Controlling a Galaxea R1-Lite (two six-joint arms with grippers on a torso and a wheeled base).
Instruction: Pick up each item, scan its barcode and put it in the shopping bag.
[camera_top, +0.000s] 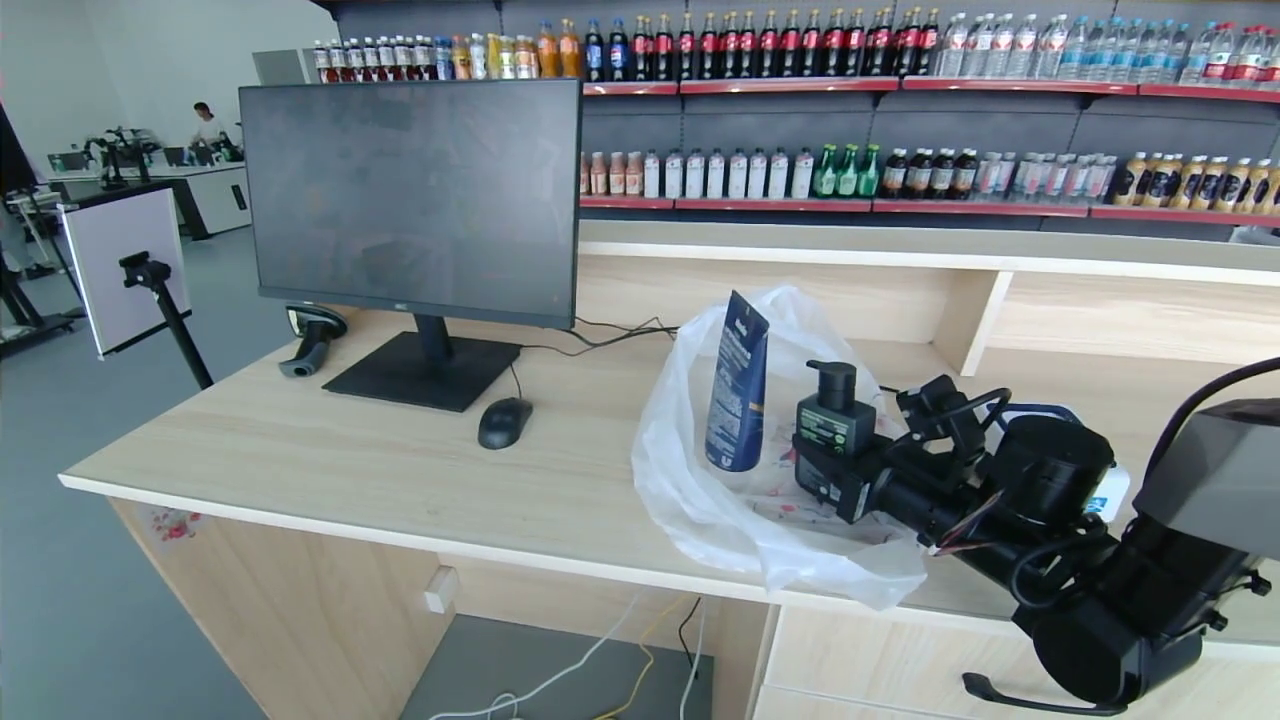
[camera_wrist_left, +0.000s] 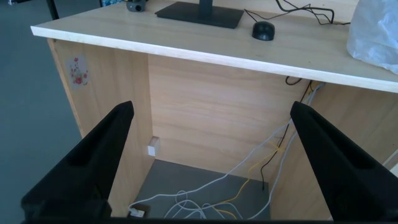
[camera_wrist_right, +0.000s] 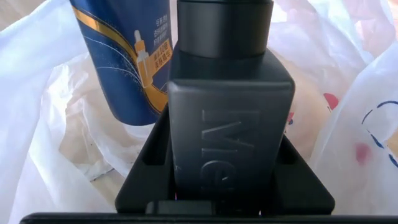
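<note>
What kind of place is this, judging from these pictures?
Probably a shop checkout, perhaps a mock one: shelves of bottled drinks behind a wooden counter with a monitor, a barcode scanner and a plastic shopping bag.

My head view is bright and evenly lit. The room in the upper left of the frame is nearly washed out. The monitor (camera_top: 415, 200) screen is dark with faint pale reflections. Short, soft shadows lie on the counter (camera_top: 300, 450) under the monitor's base and beside the mouse (camera_top: 505, 422), so light falls from above. The shelves (camera_top: 900, 88) bow toward the upper right corner, a wide-lens bend. The shopping bag (camera_top: 700, 500) catches white glare, blown out in my right wrist view, where the dark pump bottle (camera_wrist_right: 230, 124) has a dull sheen. In the left wrist view the left gripper (camera_wrist_left: 211, 118) shows its fingers (camera_wrist_left: 93, 158) as flat black shapes, and the recess under the countertop sits in shade.
</note>
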